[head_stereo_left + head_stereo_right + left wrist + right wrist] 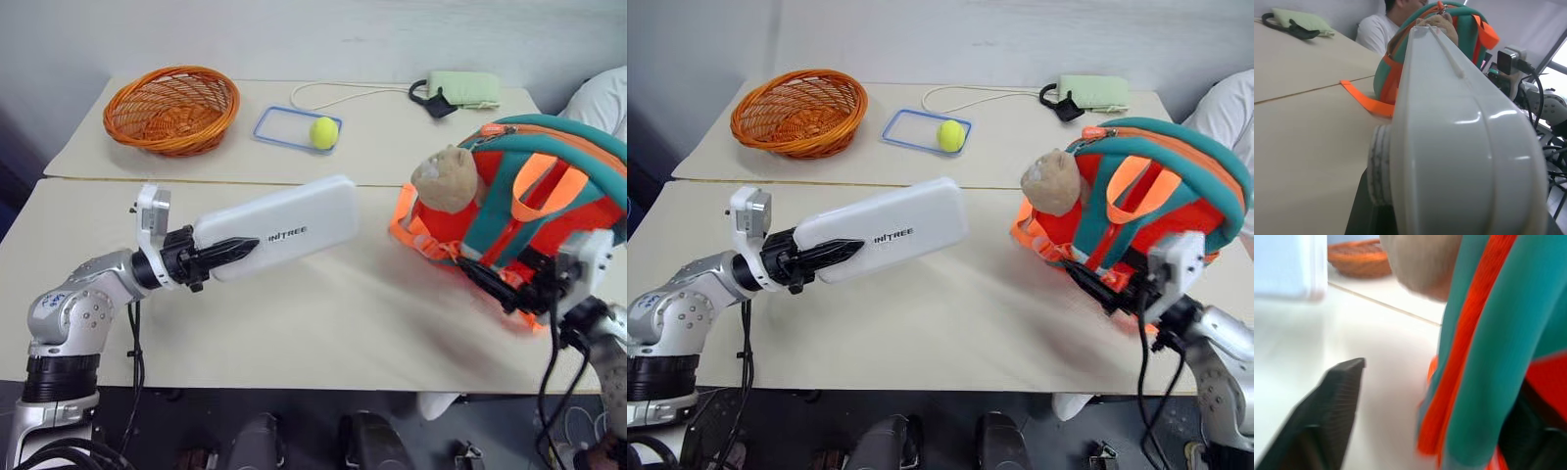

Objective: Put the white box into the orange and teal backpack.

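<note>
Left eye: our left hand (pixel 227 252) grips the white box (pixel 279 238), held above the tabletop (pixel 323 313), pointing at the orange and teal backpack (pixel 519 211).
Right eye: our right hand (pixel 1112 284) is at the backpack's lower straps.
Right wrist: we see its fingers (pixel 1332 406) apart, a teal strap between them.

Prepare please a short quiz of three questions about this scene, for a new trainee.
1. True or false: the flat white plastic box lies on the table.
2. Which gripper holds the box: A left, B right, C neither?
3. Fill in: the yellow-green ball sits in the clear blue-rimmed ____.

Key:
1. False; it is held in the air, pointing toward the orange and teal backpack.
2. A; the right gripper is at the backpack's straps.
3. Tray, beside the orange wicker basket.
</note>
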